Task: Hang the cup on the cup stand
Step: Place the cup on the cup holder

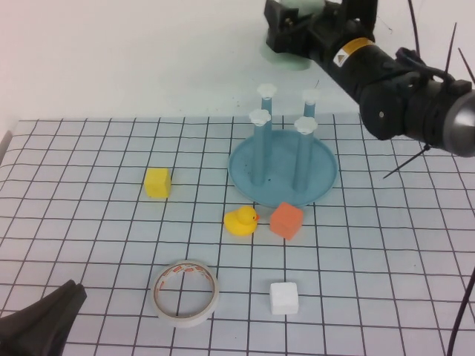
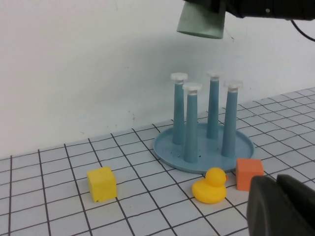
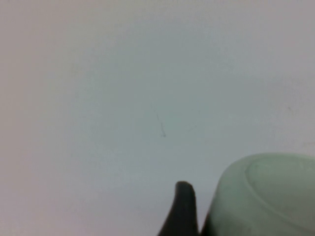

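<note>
The pale mint-green cup (image 1: 286,58) hangs in my right gripper (image 1: 291,35), which is shut on it, high above and behind the cup stand. In the left wrist view the cup (image 2: 201,22) is held mouth down above the posts, not touching them. In the right wrist view the cup's flat bottom (image 3: 268,194) fills the corner beside one dark finger (image 3: 182,209). The cup stand (image 1: 320,169) is a round blue dish with four upright posts topped by white caps; it also shows in the left wrist view (image 2: 166,151). My left gripper (image 1: 46,320) is shut and empty, raised at the near left; it also shows in the left wrist view (image 2: 275,206).
On the gridded mat lie a yellow block (image 1: 157,182), a yellow duck (image 1: 240,220), an orange block (image 1: 286,220) touching the stand's near rim, a white block (image 1: 283,297) and a white tape roll (image 1: 185,292). A white wall stands behind the mat.
</note>
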### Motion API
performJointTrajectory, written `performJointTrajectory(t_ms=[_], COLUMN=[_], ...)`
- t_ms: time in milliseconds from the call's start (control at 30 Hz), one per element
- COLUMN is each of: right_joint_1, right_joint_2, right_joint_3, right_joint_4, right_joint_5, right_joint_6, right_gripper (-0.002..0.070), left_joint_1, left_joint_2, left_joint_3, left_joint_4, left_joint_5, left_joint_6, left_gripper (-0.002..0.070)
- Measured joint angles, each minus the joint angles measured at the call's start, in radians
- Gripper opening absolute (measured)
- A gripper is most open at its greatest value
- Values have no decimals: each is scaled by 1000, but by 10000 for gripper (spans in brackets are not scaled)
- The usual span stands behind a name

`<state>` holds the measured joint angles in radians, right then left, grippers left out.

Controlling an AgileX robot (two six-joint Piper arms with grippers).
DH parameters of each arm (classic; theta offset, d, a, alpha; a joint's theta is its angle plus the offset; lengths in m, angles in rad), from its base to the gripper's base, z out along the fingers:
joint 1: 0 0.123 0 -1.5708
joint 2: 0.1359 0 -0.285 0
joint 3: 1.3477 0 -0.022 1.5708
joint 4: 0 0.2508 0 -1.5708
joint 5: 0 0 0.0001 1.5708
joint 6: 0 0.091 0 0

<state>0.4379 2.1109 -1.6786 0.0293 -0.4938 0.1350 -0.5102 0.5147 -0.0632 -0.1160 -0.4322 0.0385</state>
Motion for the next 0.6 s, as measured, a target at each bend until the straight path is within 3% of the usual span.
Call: performJointTrajectory(t_ms=[600], right_joint_1=[-5], right_joint_2=[129], right_joint_3=[-89], right_joint_4=[-22], right_joint_5=[1], right_joint_6=[-13], right_gripper=[585], left_joint_1=[0], left_joint_2=[0], left_joint_3=[0], left_joint_4=[0], left_joint_5=[3], left_joint_6=[7], left_gripper=[-1])
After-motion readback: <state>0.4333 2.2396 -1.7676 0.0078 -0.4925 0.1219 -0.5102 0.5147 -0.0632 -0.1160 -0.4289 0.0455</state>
